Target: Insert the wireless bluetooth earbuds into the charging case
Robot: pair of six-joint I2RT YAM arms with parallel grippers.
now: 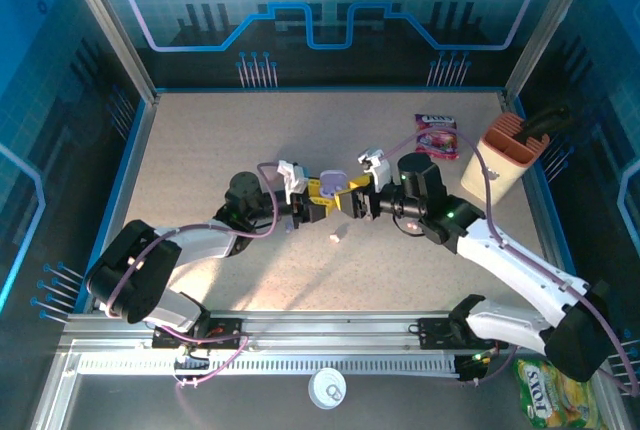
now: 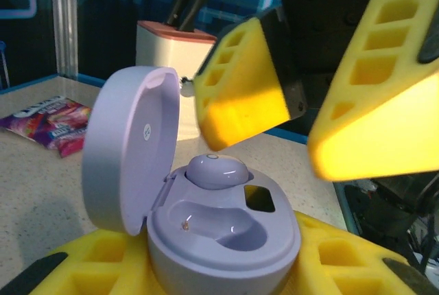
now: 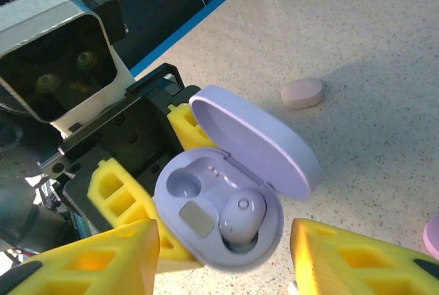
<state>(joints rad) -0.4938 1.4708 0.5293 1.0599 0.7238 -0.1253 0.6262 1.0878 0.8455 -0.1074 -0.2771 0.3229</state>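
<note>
The left gripper (image 1: 316, 202) clamps the open lilac charging case (image 3: 226, 206), with one lilac earbud (image 3: 240, 216) seated and the neighbouring socket (image 3: 182, 184) empty. The right gripper (image 2: 302, 99), jaws apart, hovers just above it. Both arms reach inward, wrists facing each other mid-table. A pink earbud (image 3: 302, 93) lies on the table (image 1: 200, 150) nearby.

The lilac charging case (image 2: 226, 254), lid open, holds one lilac earbud (image 2: 216, 170) beside an empty well.

Knife block (image 1: 508, 153) near purple candy packet (image 1: 437, 136); green snack bag (image 1: 549, 399) front-right.
</note>
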